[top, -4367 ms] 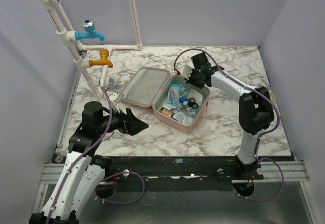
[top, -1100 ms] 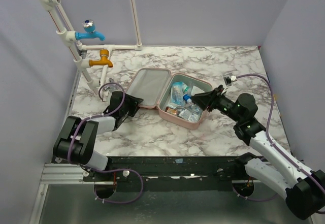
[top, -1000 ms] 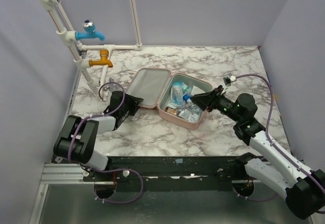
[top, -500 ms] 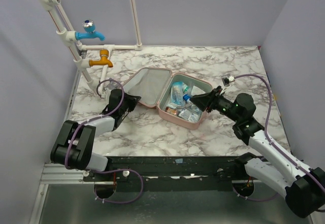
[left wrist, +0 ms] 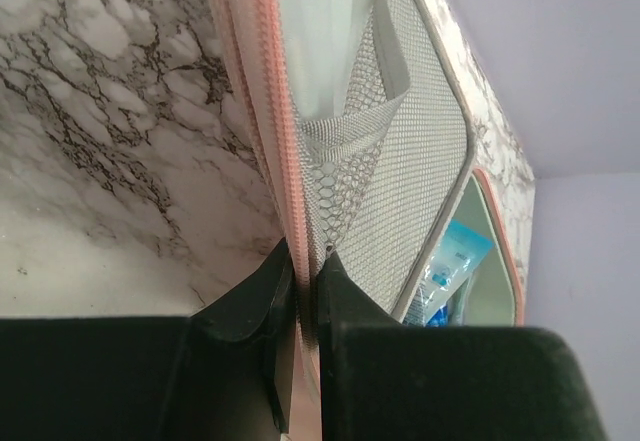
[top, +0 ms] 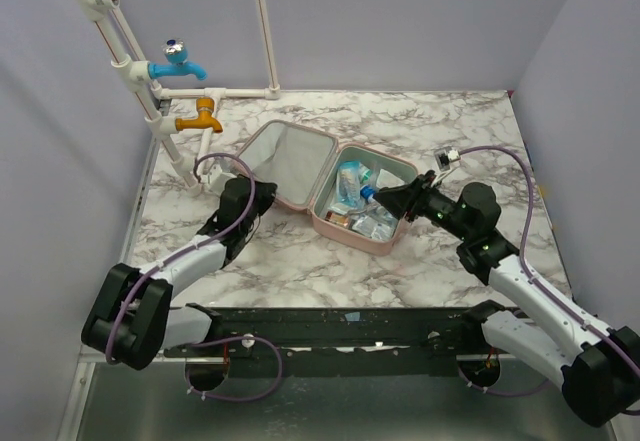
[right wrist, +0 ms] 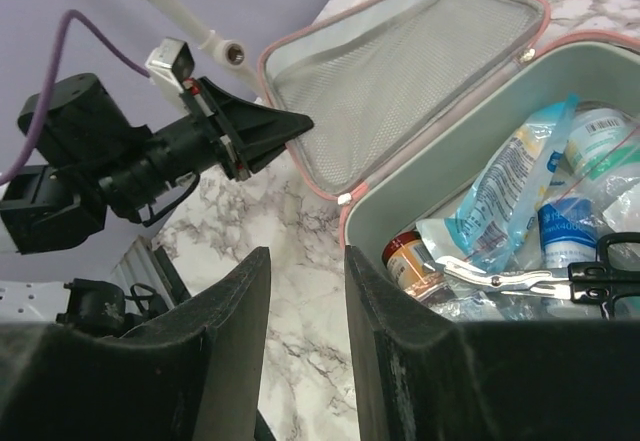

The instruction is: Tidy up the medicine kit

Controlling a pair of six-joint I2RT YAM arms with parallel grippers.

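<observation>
Three pale lilac walls (top: 400, 21) close in one marble table (top: 450, 121) on the left, far and right sides. One white pipe frame (top: 262, 21) stands at the far left and carries two taps, a blue tap (top: 178, 64) above an orange tap (top: 200, 118). Two arms reach in from the near edge.

The one medicine kit (top: 355, 239) lies open mid-table. Its mesh-lined lid (left wrist: 400, 151) is on the left, lifted off the marble at its near edge. There the left gripper (left wrist: 305, 271) is pressed together on the pink zip rim. The right gripper (right wrist: 305, 256) hangs over the right part of the tray, its fingers spread with nothing between them.

In the tray lie several packets and bottles, among them one pair of scissors (right wrist: 600, 271), one brown bottle (right wrist: 403, 251) and one blue packet (right wrist: 500, 196). Bare marble shows far of the kit, to its right and along the near edge.
</observation>
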